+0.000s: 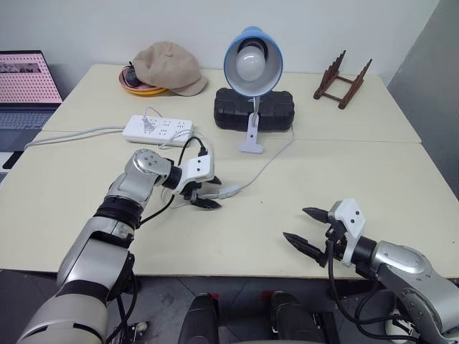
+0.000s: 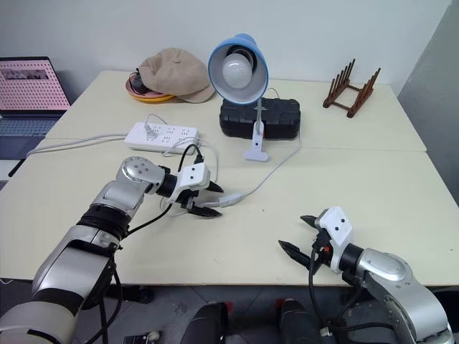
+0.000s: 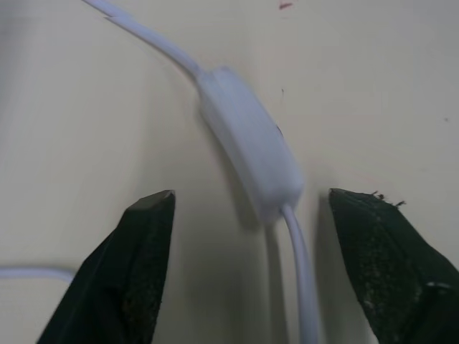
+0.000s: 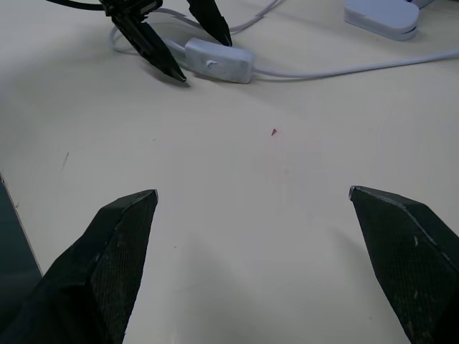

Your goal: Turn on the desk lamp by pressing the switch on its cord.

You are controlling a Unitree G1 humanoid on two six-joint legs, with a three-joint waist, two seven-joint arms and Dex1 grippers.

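The desk lamp (image 1: pixel 252 63), with a light-blue shade and a white globe bulb, stands mid-table on a small white base (image 1: pixel 251 147). Its thin white cord (image 1: pixel 269 161) runs forward to the small white oblong switch (image 3: pixel 251 154), which lies flat on the table. My left gripper (image 1: pixel 211 193) is open and angled down, one finger on each side of the switch's near end, and neither finger touches it. The right wrist view shows the switch (image 4: pixel 219 61) between those black fingers. My right gripper (image 1: pixel 296 223) hovers open near the front edge, with nothing between its fingers.
A white power strip (image 1: pixel 159 129) with plugged cables lies behind my left gripper. A black case (image 1: pixel 254 110) sits behind the lamp. At the back are a beige cap (image 1: pixel 168 68) and a wooden rack (image 1: pixel 343 79). A laptop (image 1: pixel 25 86) stands at far left.
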